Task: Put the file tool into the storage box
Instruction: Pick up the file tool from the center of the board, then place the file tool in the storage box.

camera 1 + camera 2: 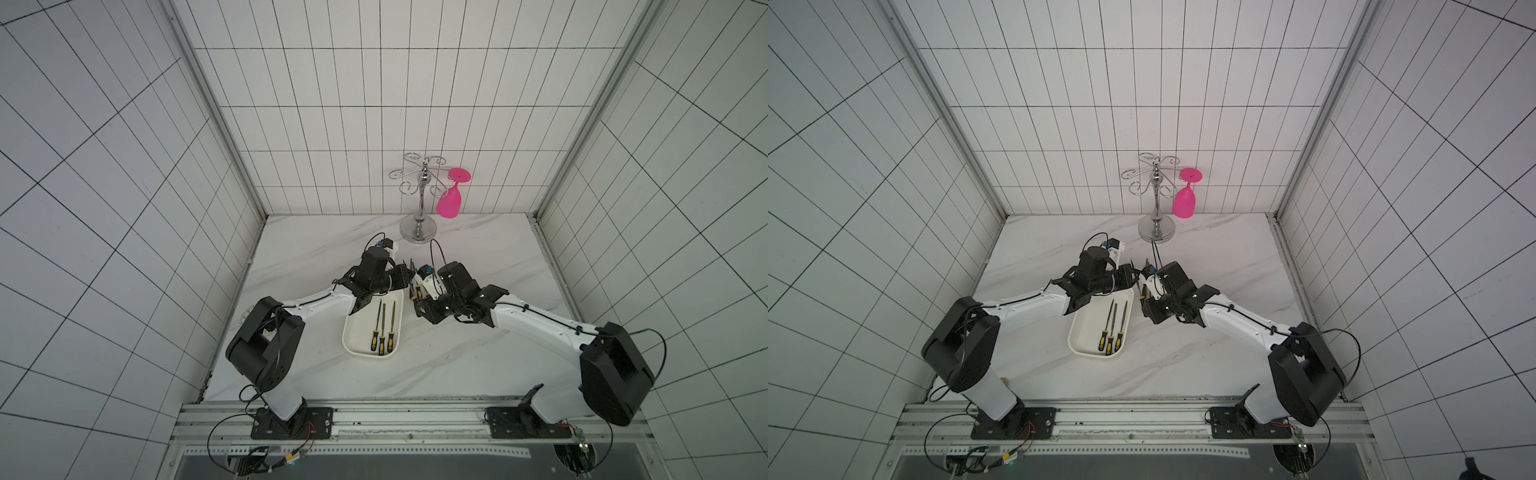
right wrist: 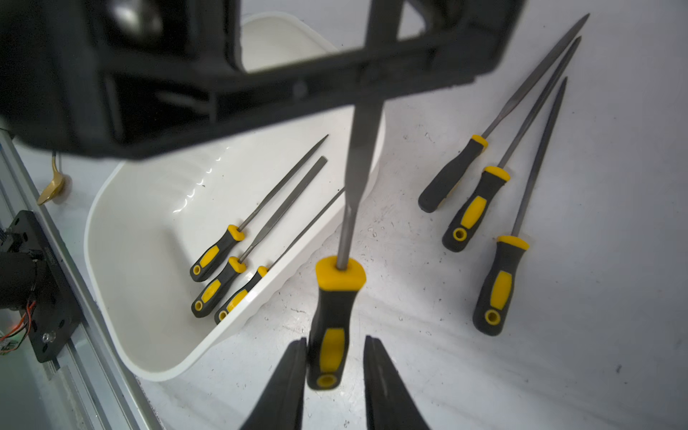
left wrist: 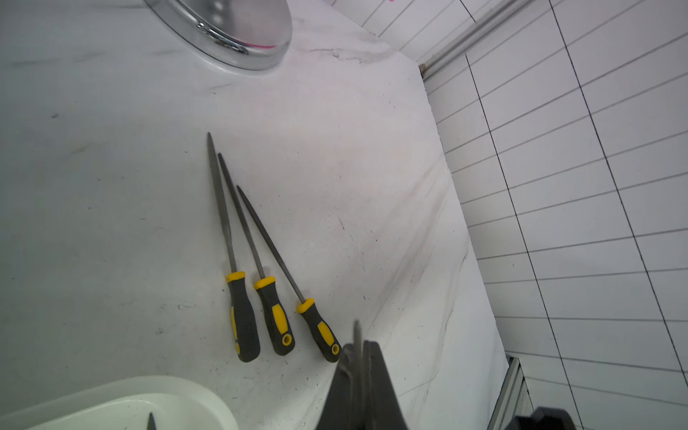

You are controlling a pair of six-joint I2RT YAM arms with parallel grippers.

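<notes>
Gripping the file (image 2: 335, 298) by its blade, the left claw (image 3: 358, 359) is clenched tight on the metal. The right claw (image 2: 335, 357) is released around the yellow-and-black handle, with one finger at the handle's side and the other apart from it. The file hangs in the air between the two claws, above the surface (image 2: 409, 316) and just beside the box (image 2: 141, 242), not inside it. Three files (image 2: 217, 284) lie side by side in the box. Three others (image 2: 473, 212) lie on the surface beyond the held file. A rack (image 1: 419, 227) with a pink glass (image 1: 449, 203) stands at the back.
</notes>
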